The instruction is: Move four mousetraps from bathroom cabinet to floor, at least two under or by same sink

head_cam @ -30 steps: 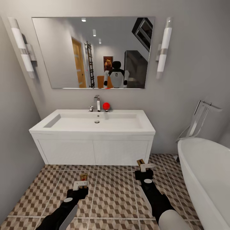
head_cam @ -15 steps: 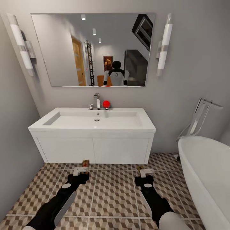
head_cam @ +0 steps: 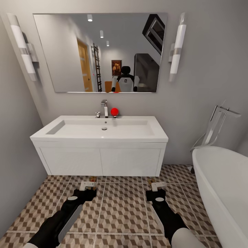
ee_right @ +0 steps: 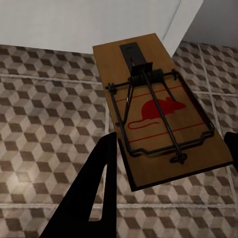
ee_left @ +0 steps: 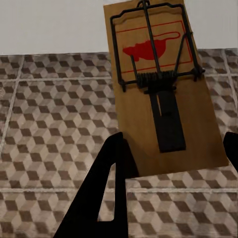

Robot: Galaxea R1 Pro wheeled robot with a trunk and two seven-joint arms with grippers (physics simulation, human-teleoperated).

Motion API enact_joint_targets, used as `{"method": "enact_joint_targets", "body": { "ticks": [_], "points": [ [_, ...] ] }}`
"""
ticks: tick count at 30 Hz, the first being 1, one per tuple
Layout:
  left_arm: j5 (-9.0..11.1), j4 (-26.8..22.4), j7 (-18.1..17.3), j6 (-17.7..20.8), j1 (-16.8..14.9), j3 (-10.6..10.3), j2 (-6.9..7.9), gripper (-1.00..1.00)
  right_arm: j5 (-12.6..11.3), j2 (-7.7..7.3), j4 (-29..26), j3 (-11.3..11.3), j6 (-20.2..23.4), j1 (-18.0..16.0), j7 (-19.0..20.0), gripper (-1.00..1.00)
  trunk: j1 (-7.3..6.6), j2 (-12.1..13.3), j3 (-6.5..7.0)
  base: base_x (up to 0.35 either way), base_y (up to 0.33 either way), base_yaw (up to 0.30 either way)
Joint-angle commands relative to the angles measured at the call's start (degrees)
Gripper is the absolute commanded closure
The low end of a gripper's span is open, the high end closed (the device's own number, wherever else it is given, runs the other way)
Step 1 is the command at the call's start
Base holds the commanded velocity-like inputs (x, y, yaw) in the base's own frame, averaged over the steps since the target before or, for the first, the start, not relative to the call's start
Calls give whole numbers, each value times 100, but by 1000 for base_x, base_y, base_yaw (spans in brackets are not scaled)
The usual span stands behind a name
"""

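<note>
My left hand (head_cam: 88, 186) grips one mousetrap (ee_left: 158, 89) low over the bathroom floor (head_cam: 124, 206), just before the sink cabinet (head_cam: 100, 160). My right hand (head_cam: 155, 186) clamps a second mousetrap (ee_right: 158, 114) likewise. Neither is down yet; I judge two more remain.

Both arms reached forward and low, the left end effector (head_cam: 87, 186) and right end effector (head_cam: 155, 186) each clamped on a mousetrap (ee_left: 161, 84).
</note>
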Motion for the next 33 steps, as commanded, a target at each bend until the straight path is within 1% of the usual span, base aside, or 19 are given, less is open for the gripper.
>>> {"method": "enact_joint_targets", "body": {
  "ticks": [1,3,4,5,6,8,9,10,11,13,15,18,21,23,26,27,30,31,33],
  "points": [
    [55,165,62,14,-6,-13,-21,100,49,1,-20,21,124,-49,-23,100,0,-3,-6,0,0,0],
    [55,622,72,20,-12,6,-105,100,44,3,-32,23,351,-291,-23,100,0,-3,-6,0,0,0],
    [55,751,74,20,-22,11,-129,100,42,3,-31,23,423,-372,-23,100,0,-3,-6,0,0,0],
    [55,1017,77,26,-70,19,-167,100,38,8,-24,24,578,-545,-23,100,0,-3,-6,0,0,0],
    [55,1261,78,37,-208,23,-195,100,36,15,-4,24,742,-727,-23,100,0,-3,-6,0,0,0],
    [55,1698,80,67,-669,28,-246,100,33,24,37,22,1098,-1145,-23,100,0,-3,-6,0,0,0],
    [55,1821,82,76,-798,29,-257,100,33,27,52,23,1190,-1263,-23,100,0,-3,-6,0,0,0],
    [53,2204,86,96,-1185,30,-301,100,32,30,162,23,1431,-1629,-23,100,0,-3,-6,0,0,0],
    [52,2308,87,99,-1297,31,-317,100,32,30,235,24,1490,-1747,-23,100,0,-3,-6,0,0,0],
    [50,2548,72,92,-1568,29,-355,100,26,18,625,19,1607,-2123,-18,100,0,-3,-6,0,0,0],
    [61,2771,62,64,-1678,22,-383,100,16,14,856,21,1589,-2304,-16,100,0,-3,-6,0,0,0],
    [69,3308,52,-123,-1730,20,-537,100,12,13,980,20,1549,-2389,-18,100,0,-3,-6,0,0,0],
    [78,3804,56,-446,-1748,22,-673,100,11,12,1056,17,1546,-2419,-22,100,0,-3,-6,0,0,0],
    [85,3899,70,-520,-1752,23,-708,100,8,29,1081,16,1552,-2426,-22,100,0,-3,-6,0,0,0],
    [89,3830,77,-551,-1754,21,-724,100,2,42,1085,16,1558,-2429,-23,100,0,-3,-6,0,0,0],
    [89,3729,77,-553,-1754,19,-727,100,0,41,1084,16,1561,-2429,-23,100,0,-3,-6,0,0,0],
    [90,3147,86,-528,-1755,3,-718,100,3,36,1061,16,1566,-2430,-23,100,0,-3,-6,0,0,0],
    [90,3061,87,-506,-1755,-2,-716,100,3,34,1054,16,1568,-2430,-23,100,0,-3,-6,0,0,0],
    [90,2794,89,-330,-1755,-13,-714,100,4,21,1039,16,1581,-2430,-23,100,0,-3,-6,0,0,0]
  ]
}}
